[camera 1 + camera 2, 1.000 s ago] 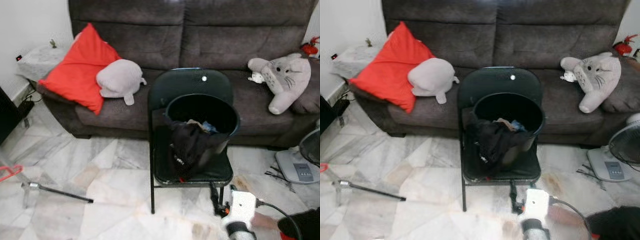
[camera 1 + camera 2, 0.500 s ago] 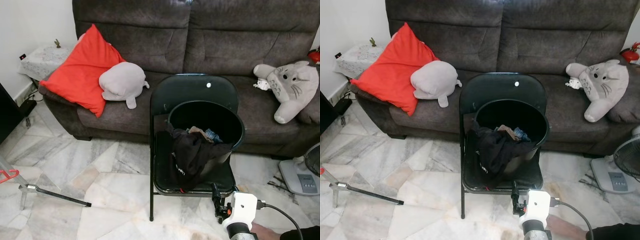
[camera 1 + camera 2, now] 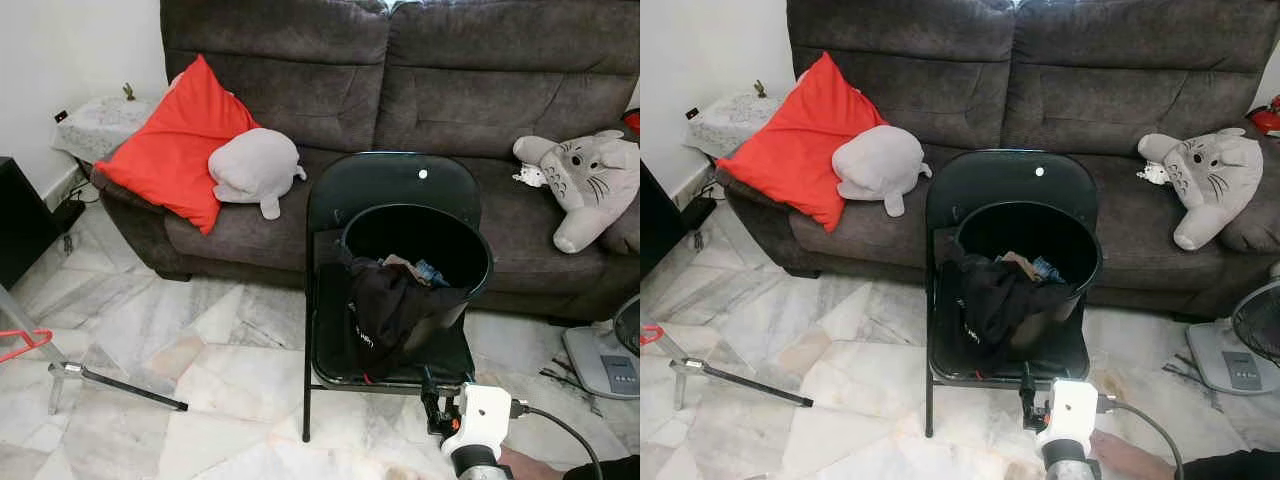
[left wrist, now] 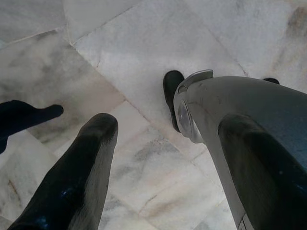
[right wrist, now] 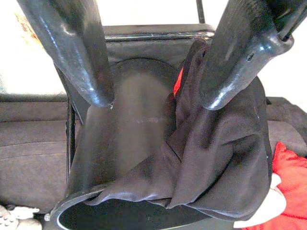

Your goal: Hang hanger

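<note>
Currently | step: approach, judged | right gripper point(image 5: 153, 91) fingers spread, empty, aimed at round black plastic bucket point(image 3: 417, 262) draped with black garment point(image 3: 385, 312) | left gripper point(image 4: 163, 158) fingers apart | red hanger point(image 3: 22, 344) located at far-left floor edge | next: hanger must be reached.

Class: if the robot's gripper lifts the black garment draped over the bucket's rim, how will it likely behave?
The black garment will probably be floppy: it sags in folds over the bucket rim. It looks light. It may drag on the rim, since part lies inside. The right gripper, open, faces it.
</note>
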Available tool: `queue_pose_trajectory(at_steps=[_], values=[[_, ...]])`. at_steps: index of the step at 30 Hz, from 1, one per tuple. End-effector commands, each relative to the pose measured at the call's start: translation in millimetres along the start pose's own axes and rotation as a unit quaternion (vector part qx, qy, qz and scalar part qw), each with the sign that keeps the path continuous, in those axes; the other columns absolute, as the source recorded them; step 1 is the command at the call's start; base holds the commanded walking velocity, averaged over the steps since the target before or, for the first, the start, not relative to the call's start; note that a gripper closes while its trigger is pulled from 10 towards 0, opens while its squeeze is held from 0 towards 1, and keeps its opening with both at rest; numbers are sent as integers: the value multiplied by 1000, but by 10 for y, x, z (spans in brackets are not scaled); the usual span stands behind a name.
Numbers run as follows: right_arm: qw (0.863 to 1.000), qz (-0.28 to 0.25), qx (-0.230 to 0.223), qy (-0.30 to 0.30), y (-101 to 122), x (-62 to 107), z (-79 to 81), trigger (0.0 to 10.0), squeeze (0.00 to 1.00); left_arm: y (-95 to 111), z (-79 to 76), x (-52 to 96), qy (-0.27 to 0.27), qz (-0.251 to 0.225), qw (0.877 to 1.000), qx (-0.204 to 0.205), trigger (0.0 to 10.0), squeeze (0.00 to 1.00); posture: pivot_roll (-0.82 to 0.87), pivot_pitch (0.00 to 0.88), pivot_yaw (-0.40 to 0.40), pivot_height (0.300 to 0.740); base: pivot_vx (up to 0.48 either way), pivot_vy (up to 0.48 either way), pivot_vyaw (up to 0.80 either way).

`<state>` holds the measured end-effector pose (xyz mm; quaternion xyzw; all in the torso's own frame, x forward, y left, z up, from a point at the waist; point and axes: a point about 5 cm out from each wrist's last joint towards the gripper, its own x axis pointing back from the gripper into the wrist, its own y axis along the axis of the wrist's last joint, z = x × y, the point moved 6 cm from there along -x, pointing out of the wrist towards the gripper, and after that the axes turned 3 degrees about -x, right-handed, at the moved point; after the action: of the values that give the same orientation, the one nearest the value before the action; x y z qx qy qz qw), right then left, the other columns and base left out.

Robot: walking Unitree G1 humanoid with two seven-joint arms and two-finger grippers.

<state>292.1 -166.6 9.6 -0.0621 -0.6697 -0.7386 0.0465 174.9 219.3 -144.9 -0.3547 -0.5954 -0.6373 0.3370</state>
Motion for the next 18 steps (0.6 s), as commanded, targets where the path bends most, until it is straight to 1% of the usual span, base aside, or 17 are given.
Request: queue_pose_trajectory(at_steps=[1,3,5,9,11,14,18], values=[[1000,9,3,5,-45,26,23,10000,0,-105,7,17,0,17,1000,-3,10000,0,-73,106,35,721,0,0,0],[1000,10,6,7,-52,30,31,10000,0,-96,16,16,0,16,1000,-3,10000,0,-74,107,35,721,0,0,0],[1000,10,8,10,-54,35,40,10000,0,-82,31,16,0,15,1000,-3,10000,0,-74,107,36,721,0,0,513],[1000,11,7,10,-57,36,38,10000,0,-80,49,19,0,15,1000,-5,10000,0,-72,107,37,721,0,0,750],[1000,11,6,8,-62,38,35,10000,0,-87,90,29,2,16,1000,-5,10000,0,-72,107,37,721,0,0,616],[1000,9,3,2,-57,37,19,10000,0,-96,138,41,4,17,1000,-5,10000,0,-72,108,37,721,0,0,0],[1000,10,4,1,-66,40,9,10000,0,-98,164,47,6,17,1000,-7,10000,0,-72,108,37,721,0,0,0]])
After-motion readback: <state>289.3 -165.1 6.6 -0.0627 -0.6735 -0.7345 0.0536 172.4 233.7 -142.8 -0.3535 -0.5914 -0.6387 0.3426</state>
